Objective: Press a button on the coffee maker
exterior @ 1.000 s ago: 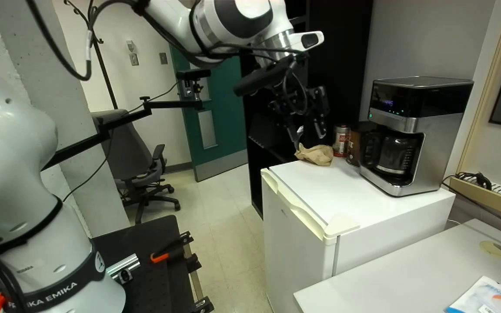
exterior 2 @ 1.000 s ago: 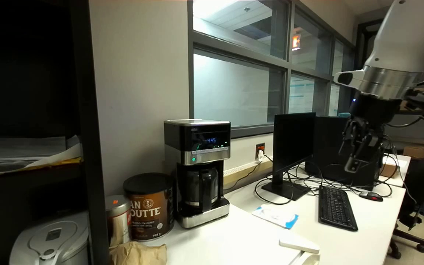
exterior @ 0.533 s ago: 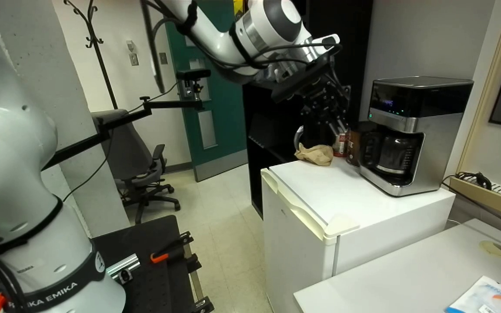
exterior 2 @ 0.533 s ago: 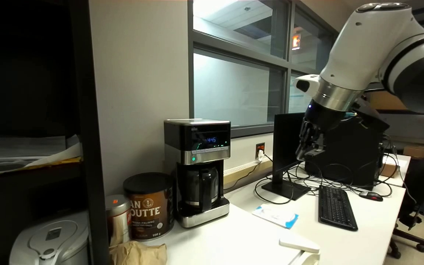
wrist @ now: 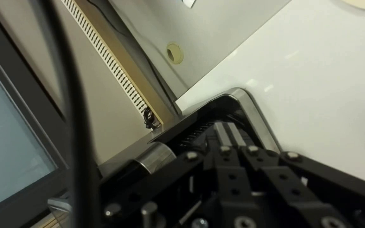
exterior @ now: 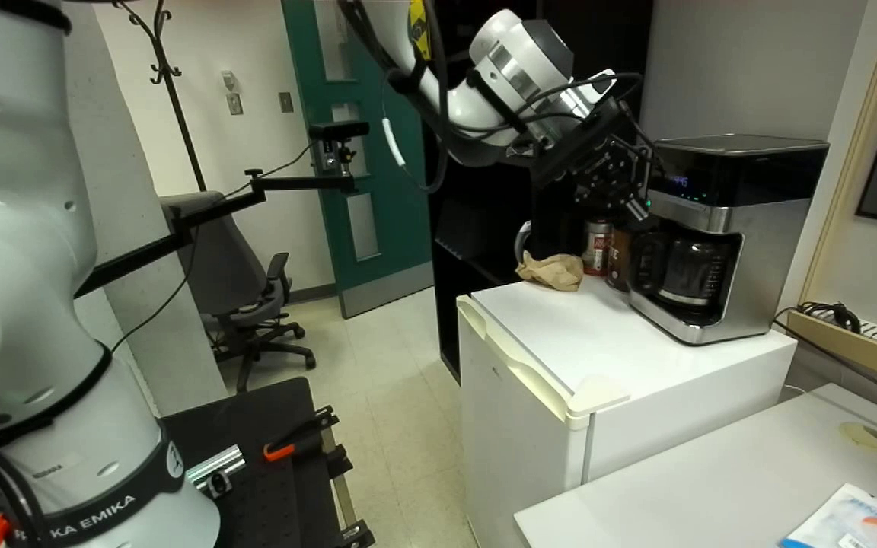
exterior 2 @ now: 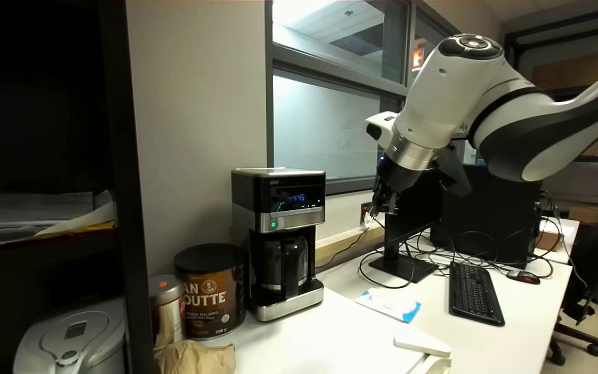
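Note:
The coffee maker (exterior: 777, 251) stands upright on the white fridge top, with its dark carafe (exterior 2: 296, 265) in the base. Its lit display (exterior 2: 295, 197), a row of buttons (exterior 2: 294, 212) and a round green-lit button (exterior 2: 273, 224) face forward. In an exterior view my gripper (exterior: 639, 211) overlaps the machine's front edge, while another angle shows the gripper (exterior 2: 378, 212) apart from it, to the right and in front. From the wrist, the two fingers of the gripper (wrist: 228, 130) lie together with nothing held, pointing down near the machine's front. The button panel is hidden in the wrist view.
A brown coffee tin (exterior 2: 208, 301), a metal canister (exterior 2: 166, 311) and a crumpled paper bag (exterior: 553, 271) stand beside the machine. Behind the gripper are a monitor (exterior 2: 423, 208) and loose cables on the desk. A black shelf (exterior 2: 122, 156) rises at the side.
My arm has swung in toward the coffee maker, bringing the gripper from well away to near its front. The gripper's fingers have come together on the way. The machine has not moved.

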Available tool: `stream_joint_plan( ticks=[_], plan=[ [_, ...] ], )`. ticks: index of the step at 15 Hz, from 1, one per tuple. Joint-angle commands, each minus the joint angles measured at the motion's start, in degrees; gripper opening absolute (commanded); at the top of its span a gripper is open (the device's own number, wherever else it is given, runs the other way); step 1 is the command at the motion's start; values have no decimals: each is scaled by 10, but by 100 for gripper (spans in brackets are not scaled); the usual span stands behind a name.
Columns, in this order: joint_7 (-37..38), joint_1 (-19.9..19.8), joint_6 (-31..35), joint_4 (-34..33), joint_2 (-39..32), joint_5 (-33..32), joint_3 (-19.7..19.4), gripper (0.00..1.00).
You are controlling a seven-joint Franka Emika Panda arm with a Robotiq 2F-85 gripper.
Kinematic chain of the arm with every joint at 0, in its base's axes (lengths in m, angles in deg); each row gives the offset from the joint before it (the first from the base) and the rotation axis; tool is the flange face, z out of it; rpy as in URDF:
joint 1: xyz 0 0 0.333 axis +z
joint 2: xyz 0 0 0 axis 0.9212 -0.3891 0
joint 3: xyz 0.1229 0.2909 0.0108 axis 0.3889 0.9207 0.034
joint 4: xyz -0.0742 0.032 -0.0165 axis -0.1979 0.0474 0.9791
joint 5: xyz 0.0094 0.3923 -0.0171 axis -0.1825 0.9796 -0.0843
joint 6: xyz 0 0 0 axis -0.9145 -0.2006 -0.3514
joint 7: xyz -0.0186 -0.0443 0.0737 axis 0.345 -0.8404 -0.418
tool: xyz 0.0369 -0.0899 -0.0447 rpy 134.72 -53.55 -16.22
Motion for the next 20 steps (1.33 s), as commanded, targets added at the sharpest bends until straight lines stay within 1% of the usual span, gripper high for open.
stream_joint_plan(
  ticks=[1,2,3,7,8,11,12,20],
  plan=[
    [30,9,7,-100,-78,-45,-11,0],
    [34,9,9,-118,-91,-51,-11,0],
    [28,20,15,-135,-102,-47,-30,0],
    [27,24,30,-190,-139,-42,-48,0],
    [32,15,31,-201,-148,-50,-40,0],
    [27,15,36,-229,-168,-44,-41,0],
    [19,26,39,-235,-173,-29,-54,0],
    [13,35,42,-274,-212,-15,-57,0]
  ],
)
